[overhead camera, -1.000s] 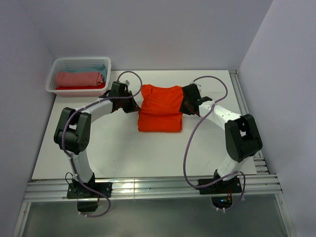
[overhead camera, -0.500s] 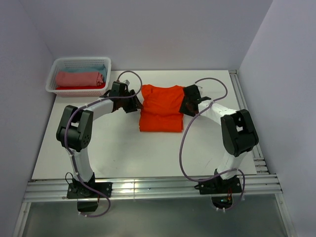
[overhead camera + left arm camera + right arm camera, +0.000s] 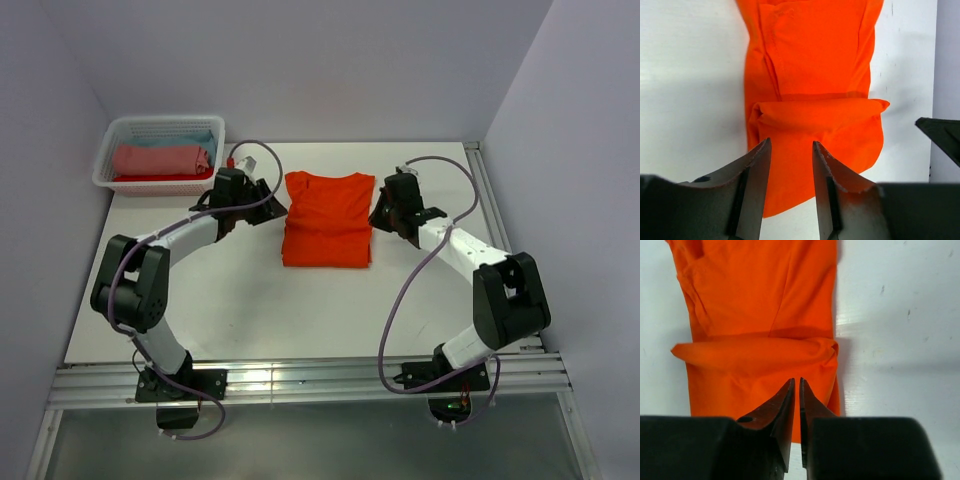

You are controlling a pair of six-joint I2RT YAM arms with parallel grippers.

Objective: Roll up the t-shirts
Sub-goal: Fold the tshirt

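Left gripper (image 3: 790, 145) stands spread and empty over one long edge of the orange shirt (image 3: 325, 215); the right gripper (image 3: 795, 382), at the opposite edge, is all but pressed together, only a slit showing, with no cloth in it. The shirt lies mid-table between them, folded narrow, one loose turn across it. With nothing pinning that turn, I judge it could flop open; if the two grippers bite at unequal depths, or catch only the top layer, the roll would likely skew or cone. Whether either fingertip touches cloth cannot be told, nor how many layers the turn holds. Both wrist views cut off the shirt's ends, and the basket (image 3: 160, 125) wall half hides the rolls (image 3: 160, 158) inside
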